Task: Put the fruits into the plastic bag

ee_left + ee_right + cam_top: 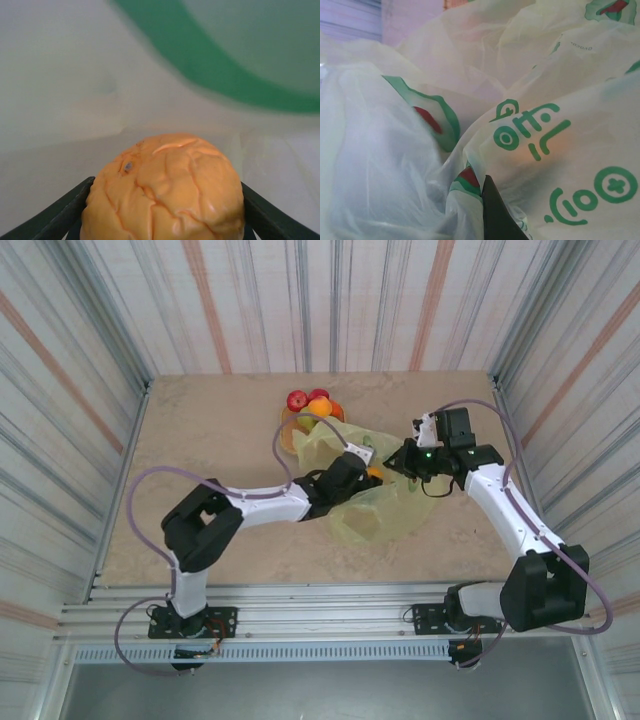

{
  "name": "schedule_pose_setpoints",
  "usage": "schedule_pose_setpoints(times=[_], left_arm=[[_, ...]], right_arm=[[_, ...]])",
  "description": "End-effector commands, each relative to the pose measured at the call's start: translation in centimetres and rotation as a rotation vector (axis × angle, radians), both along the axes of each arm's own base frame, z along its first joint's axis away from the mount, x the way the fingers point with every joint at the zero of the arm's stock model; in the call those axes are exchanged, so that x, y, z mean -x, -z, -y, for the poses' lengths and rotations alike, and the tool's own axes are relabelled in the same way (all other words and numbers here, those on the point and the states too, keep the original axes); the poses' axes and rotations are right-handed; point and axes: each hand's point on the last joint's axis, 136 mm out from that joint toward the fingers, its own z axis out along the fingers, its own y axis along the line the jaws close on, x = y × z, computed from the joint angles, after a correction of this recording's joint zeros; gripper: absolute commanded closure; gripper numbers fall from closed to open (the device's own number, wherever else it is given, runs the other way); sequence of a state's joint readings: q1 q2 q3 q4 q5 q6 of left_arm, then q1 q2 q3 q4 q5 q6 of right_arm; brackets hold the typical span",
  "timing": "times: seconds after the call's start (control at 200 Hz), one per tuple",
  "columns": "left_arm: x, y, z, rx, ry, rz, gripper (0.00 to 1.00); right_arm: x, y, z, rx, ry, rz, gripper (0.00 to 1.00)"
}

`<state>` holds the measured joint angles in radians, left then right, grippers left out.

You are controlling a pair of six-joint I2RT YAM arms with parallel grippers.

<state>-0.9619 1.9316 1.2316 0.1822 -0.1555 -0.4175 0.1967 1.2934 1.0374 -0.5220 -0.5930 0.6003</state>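
Plastic bag [378,502]: centre of table, limp. Mouth may collapse if my right gripper [404,462], clamped on rim film, slips.
Left gripper [360,472]: inside mouth, jaws wide, pressed against both sides of orange [162,190]. Release onto sloping film risks roll-out.
Other fruits [312,405]: far side.

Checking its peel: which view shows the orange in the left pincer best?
Left wrist: the orange is close, wrinkled peel sharp. The top view gives a tiny speck; the right wrist, perhaps a tint through the bag.
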Motion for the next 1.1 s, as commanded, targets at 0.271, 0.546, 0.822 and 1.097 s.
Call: schedule_pose_setpoints(times=[0.271,0.546,0.822,1.097], left_arm=[[-2.2,-1.6,1.8,0.077,-0.064,0.088,0.15],[1.2,-3.6,-2.1,0.072,0.015,0.040,0.13],[8.0,-4.3,-8.2,0.029,0.126,-0.049,0.14],[9.2,-2.5,-13.3,0.071,0.002,-0.144,0.16]], right_arm=[[-0.4,0.7,1.0,-0.067,0.056,-0.030,1.00],[-0.8,2.1,3.6,0.006,0.118,-0.047,1.00],[-1.5,2.8,4.5,0.033,0.166,-0.051,1.00],[-1.8,2.9,4.4,0.014,0.182,-0.048,1.00]])
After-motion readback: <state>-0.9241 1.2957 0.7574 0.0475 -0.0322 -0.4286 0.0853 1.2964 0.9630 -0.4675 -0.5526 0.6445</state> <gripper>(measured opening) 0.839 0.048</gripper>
